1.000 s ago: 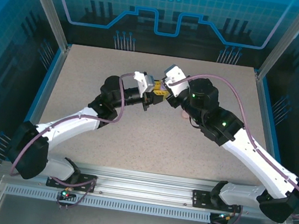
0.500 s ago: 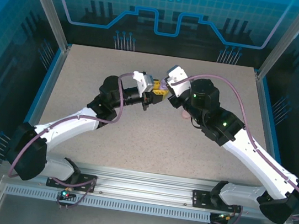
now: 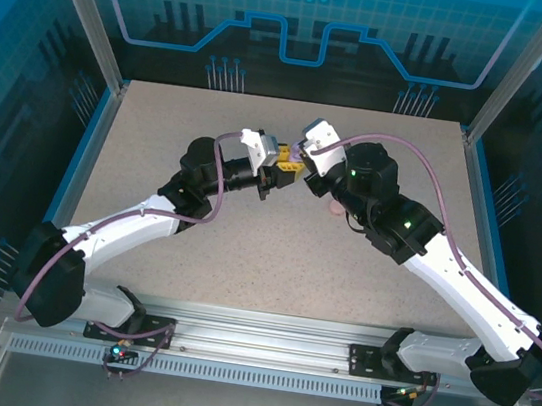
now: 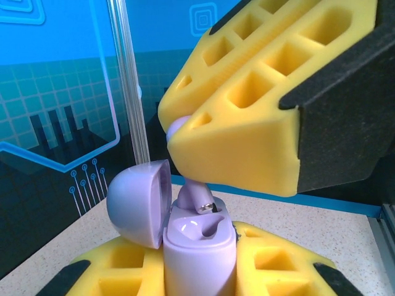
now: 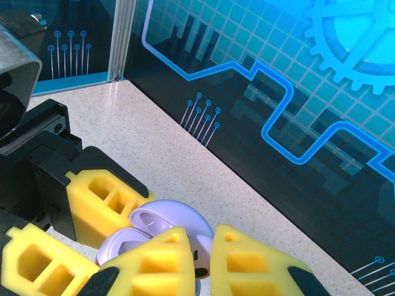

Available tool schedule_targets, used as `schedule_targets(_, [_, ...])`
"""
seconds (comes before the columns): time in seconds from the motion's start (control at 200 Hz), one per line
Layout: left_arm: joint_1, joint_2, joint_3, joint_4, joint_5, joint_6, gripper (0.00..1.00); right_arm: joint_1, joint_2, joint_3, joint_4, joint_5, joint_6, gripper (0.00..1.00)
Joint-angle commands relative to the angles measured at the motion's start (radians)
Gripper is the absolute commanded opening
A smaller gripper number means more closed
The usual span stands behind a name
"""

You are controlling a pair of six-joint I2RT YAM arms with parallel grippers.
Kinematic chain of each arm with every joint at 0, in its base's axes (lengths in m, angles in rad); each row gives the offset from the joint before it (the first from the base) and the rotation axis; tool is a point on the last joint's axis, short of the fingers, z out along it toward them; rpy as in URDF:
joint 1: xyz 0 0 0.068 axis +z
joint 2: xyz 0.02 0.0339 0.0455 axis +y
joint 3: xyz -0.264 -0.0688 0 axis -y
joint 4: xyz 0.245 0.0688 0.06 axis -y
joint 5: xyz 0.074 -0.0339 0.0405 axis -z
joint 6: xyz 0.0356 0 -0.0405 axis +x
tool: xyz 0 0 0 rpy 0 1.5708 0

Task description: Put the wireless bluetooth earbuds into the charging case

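Seating lilac earbud [image 4: 192,197] in charging case [image 4: 199,237].
Clamping case with left gripper [image 4: 197,274], pinching bud's head with right gripper [image 5: 201,248]; likely light, slick.

Earbud [image 4: 192,196] atop case [image 4: 199,253], above table [image 3: 244,250].

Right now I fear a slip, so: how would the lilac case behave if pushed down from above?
Likely rigid and slippery: the lilac case looks like glossy plastic, held in the left tool. Its open lid seems hinged and might swing if bumped.
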Motion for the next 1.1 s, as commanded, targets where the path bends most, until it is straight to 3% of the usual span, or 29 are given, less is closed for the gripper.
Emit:
schedule_targets(0.0, [-0.005, -0.022, 0.042, 0.023, -0.017, 0.008, 0.0, -0.008, -0.025, -0.02, -0.005, -0.018, 0.009, 0.01])
schedule_targets(0.82, [-0.005, -0.016, 0.049, 0.02, -0.017, -0.005, 0.0, 0.015, 0.003, -0.016, -0.026, -0.047, -0.017, 0.01])
schedule_targets(1.096, [-0.005, -0.001, 0.058, 0.008, -0.02, -0.022, 0.0, 0.127, 0.077, 0.029, -0.074, 0.06, -0.153, 0.01])
